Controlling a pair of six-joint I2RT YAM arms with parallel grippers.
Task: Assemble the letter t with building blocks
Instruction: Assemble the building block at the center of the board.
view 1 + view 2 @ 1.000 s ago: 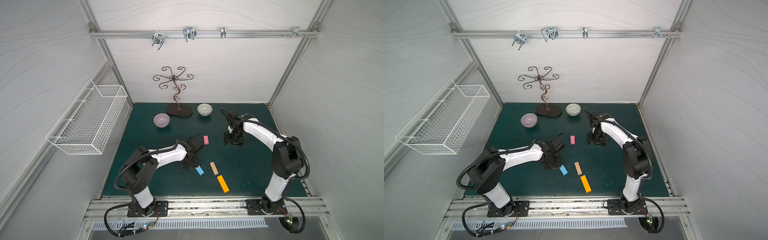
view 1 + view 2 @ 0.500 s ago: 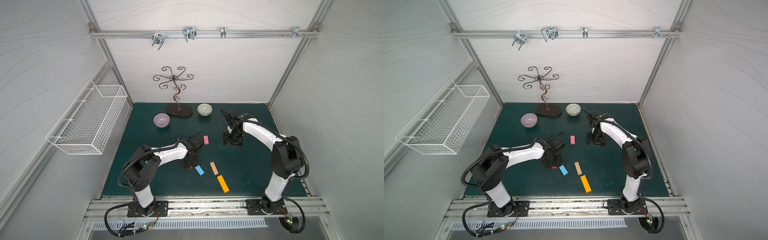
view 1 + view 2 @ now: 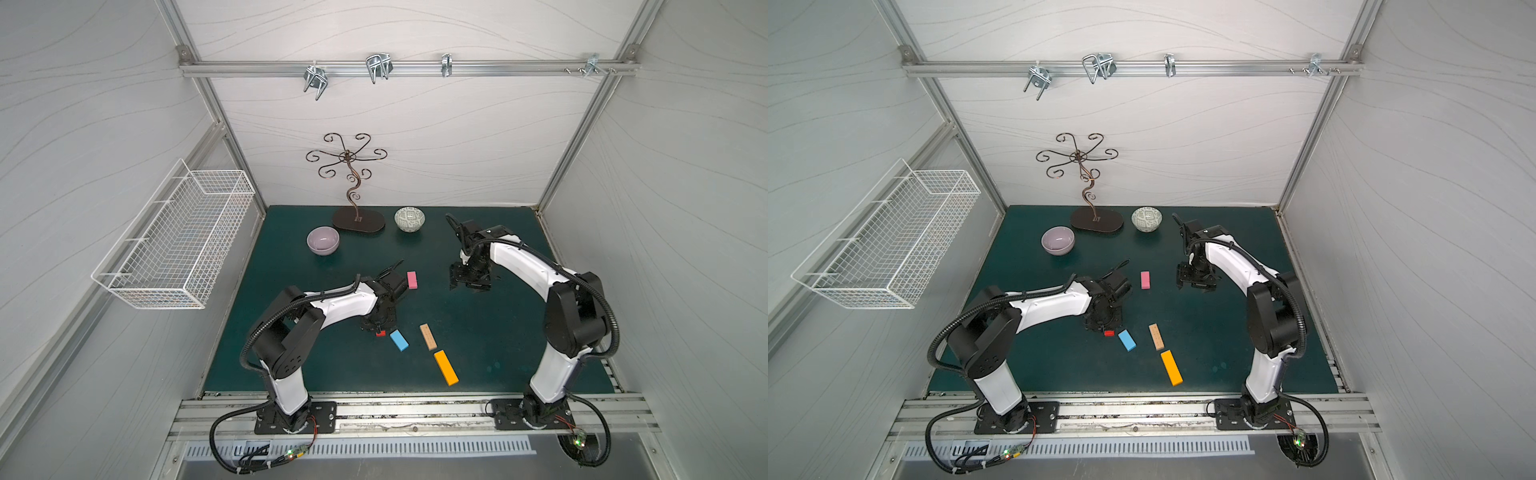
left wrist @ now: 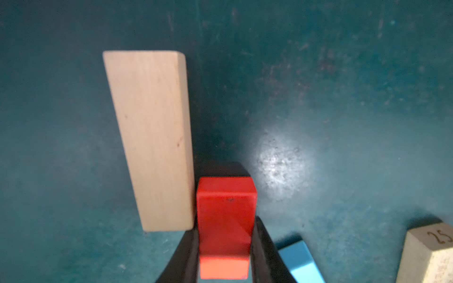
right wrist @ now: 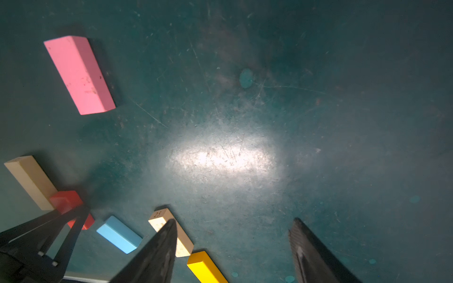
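Dark green matting covers the counter (image 3: 291, 353). In both top views the pink block (image 3: 412, 280) lies flat just far of centre. Nearer lie the blue block (image 3: 399, 340), the numbered tan block (image 3: 427, 337) to its right, and the orange block (image 3: 446, 367) nearest of all, just off the tan one's near end. The left gripper (image 3: 376, 328) points down just left of the blue block, with the red block (image 3: 380, 333) showing at its tips. The right gripper (image 3: 469, 280) hangs over the counter to the right of the pink block, apart from it. A lilac bowl (image 3: 323, 240) and a patterned bowl (image 3: 409, 219) stand toward the far edge. In the left wrist view the left gripper (image 4: 225, 245) is clamped on the red block (image 4: 226, 215), one finger on each long side. A plain tan block (image 4: 152, 139) lies flat close alongside it, and I cannot tell whether they touch. In the right wrist view the right gripper (image 5: 232, 227) stands wide open over bare counter, nothing between its fingers (image 5: 304, 245). The pink block (image 5: 79, 73) lies apart from the others. The plain tan block (image 5: 30, 182), red block (image 5: 66, 201), blue block (image 5: 119, 234), numbered tan block (image 5: 159, 220) and orange block (image 5: 206, 268) run in a loose row.
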